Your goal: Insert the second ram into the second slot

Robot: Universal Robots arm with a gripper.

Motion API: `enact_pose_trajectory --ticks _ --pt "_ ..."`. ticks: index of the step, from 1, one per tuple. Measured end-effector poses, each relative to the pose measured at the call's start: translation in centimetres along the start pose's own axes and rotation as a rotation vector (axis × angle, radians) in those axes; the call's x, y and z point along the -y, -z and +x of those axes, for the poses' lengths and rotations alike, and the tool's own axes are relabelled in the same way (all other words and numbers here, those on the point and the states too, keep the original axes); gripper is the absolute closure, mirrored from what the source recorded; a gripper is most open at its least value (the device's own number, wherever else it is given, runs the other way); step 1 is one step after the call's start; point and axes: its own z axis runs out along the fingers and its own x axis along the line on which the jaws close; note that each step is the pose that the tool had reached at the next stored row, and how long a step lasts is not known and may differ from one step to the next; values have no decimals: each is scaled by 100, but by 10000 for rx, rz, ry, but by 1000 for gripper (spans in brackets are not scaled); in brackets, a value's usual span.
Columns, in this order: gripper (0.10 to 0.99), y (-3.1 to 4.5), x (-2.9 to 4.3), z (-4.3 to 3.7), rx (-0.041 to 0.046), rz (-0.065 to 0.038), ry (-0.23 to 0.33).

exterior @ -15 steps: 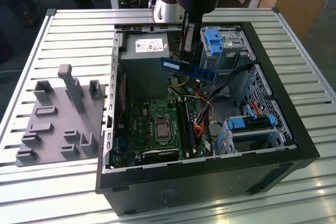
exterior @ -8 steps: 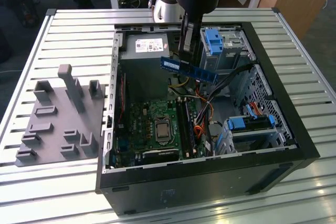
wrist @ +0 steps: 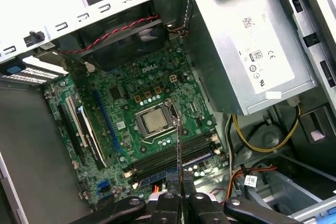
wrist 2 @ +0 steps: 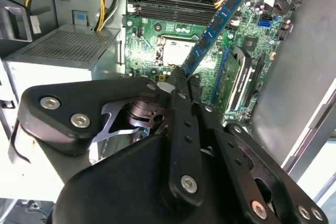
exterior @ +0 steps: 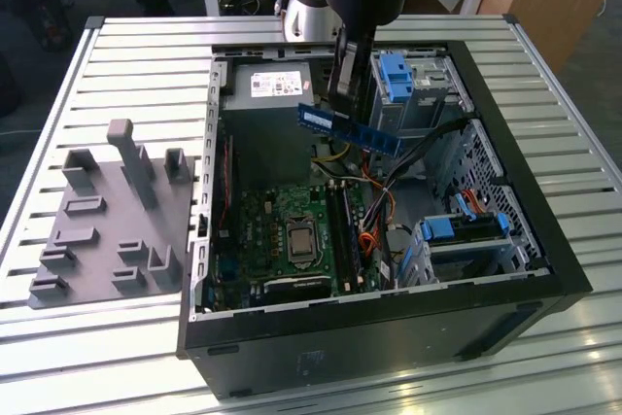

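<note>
Closest, the hand (wrist 2: 181, 74) pinches shut near the middle of the ram (wrist 2: 215, 24), a light, stiff, fragile stick best gripped by its edges, held above the motherboard (wrist 2: 152, 30).

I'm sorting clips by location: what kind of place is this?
Probably a robotics lab workbench: an opened computer case lies on a slotted aluminium table, a grey moulded parts fixture sits beside it, and the gripper holds the second ram above the motherboard.

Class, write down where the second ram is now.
In the exterior view the second ram is clamped in the gripper, raised above the motherboard.
</note>
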Motion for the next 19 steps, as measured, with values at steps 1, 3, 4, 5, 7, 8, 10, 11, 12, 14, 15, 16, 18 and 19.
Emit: enact_pose_trajectory --ticks 1,3,4,5,7,8,10,11,12,14,15,16,18,19 --pt "949 0 0 0 0 1 -52" --pt "949 0 0 0 0 2 -167" --pt "949 -1 0 0 0 3 -225" --pt "949 -1 0 0 1 3 -284" --pt "949 -2 0 0 5 3 -415" --pt "949 -2 0 0 7 3 -489" --pt "949 -4 0 0 8 5 -676" --pt "949 -4 0 0 8 6 -762" --pt "949 -5 0 0 9 7 -842" --pt "949 -5 0 0 9 8 -977" --pt "949 -5 0 0 10 8 -1039" --pt "949 -6 0 0 13 8 -1105" --pt "949 -7 0 0 17 7 -1246" --pt "949 -8 0 0 20 7 -1305"
